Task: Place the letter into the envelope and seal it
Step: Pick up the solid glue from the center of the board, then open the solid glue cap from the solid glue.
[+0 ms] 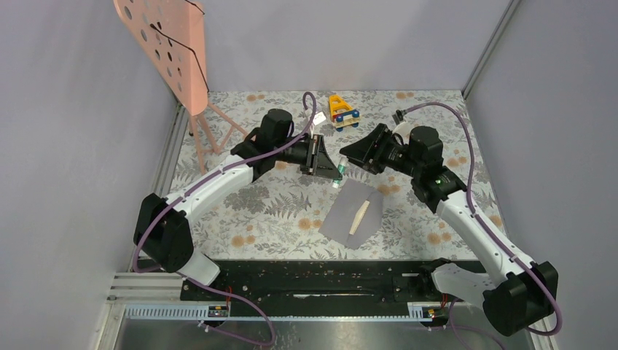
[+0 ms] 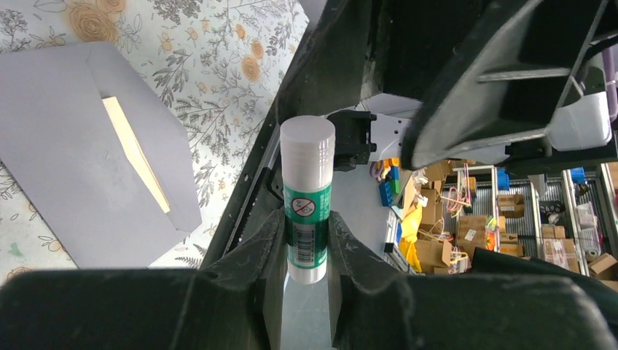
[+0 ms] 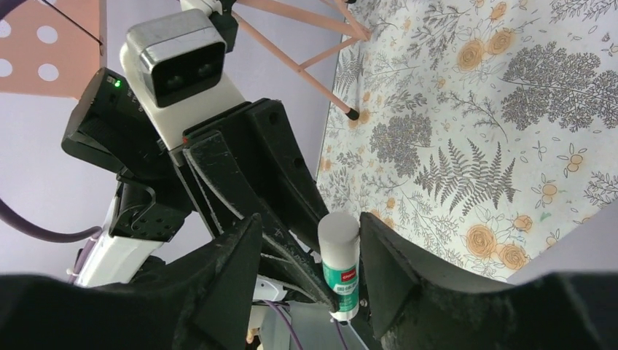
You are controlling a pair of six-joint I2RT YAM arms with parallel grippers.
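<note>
The grey-lilac envelope [image 1: 342,215] lies flat on the floral table with its flap open. A tan strip of the letter [image 1: 360,214] shows at its mouth, also in the left wrist view [image 2: 135,153] on the envelope [image 2: 65,175]. My left gripper [image 1: 334,172] is shut on a green and white glue stick [image 2: 307,197], held above the table beyond the envelope's far edge. My right gripper [image 3: 310,270] is open, one finger on each side of the stick's white cap [image 3: 339,233]. The cap sits close against the right-hand finger [image 3: 408,284].
A pink perforated stand [image 1: 164,44] on thin legs stands at the back left. A yellow and blue toy [image 1: 343,113] sits at the back centre. A black rail [image 1: 313,281] runs along the near edge. Grey walls close in both sides.
</note>
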